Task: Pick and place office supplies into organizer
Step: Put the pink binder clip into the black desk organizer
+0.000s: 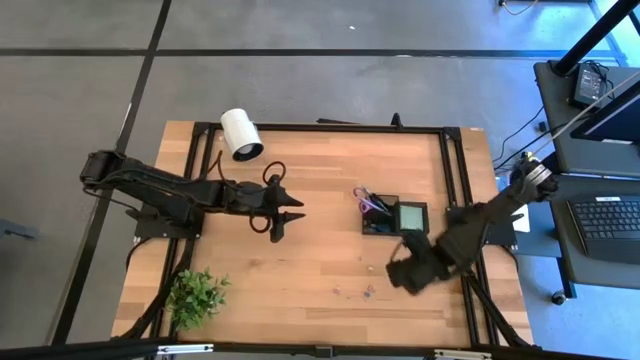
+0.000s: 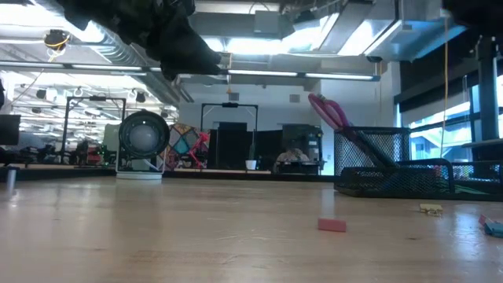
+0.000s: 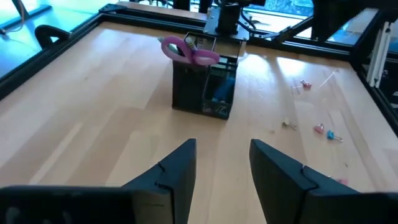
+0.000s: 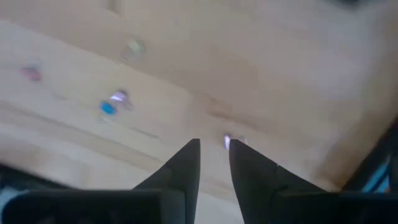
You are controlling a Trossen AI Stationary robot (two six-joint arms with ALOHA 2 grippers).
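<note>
My right gripper [image 4: 212,149], fingers narrowly apart and empty, hangs over the table [image 1: 330,255] with a small pink clip [image 4: 227,142] just beyond its tips, organizer [image 1: 393,217] behind.

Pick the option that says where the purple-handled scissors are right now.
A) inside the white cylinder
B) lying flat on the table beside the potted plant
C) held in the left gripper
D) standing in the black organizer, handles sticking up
D: the scissors stand in the black organizer with their purple handles poking out of the top, while the left gripper hangs apart from it with empty jaws.
</note>
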